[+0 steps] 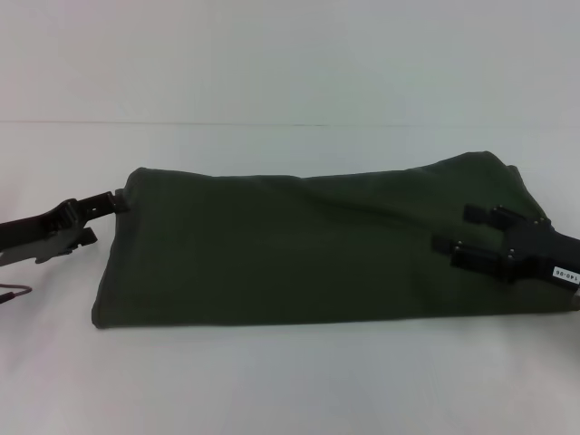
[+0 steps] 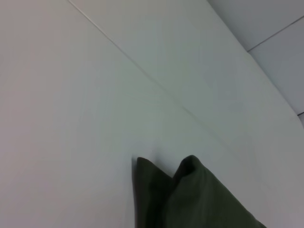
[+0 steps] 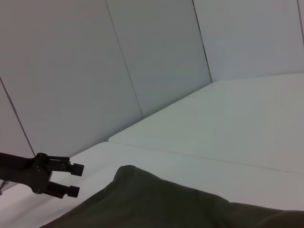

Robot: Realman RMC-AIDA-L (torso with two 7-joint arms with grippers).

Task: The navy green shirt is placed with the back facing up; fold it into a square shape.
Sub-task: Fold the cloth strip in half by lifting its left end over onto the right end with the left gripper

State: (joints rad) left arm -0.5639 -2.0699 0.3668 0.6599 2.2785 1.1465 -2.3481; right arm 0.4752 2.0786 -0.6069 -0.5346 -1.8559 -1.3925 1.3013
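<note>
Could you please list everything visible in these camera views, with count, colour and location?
navy green shirt: one, dark olive green, folded into a long band lying across the middle of the table, plain side up.
table: one, white, under the shirt, with a seam line across its far part.
wall panels: several, pale grey-white, behind the table.
left gripper: one, black, open, at the shirt's left end by its far corner.
right gripper: one, black, open, over the shirt's right end.

Bare lab test booth, plain white table (image 1: 272, 381), white panel walls (image 3: 156, 57)
</note>
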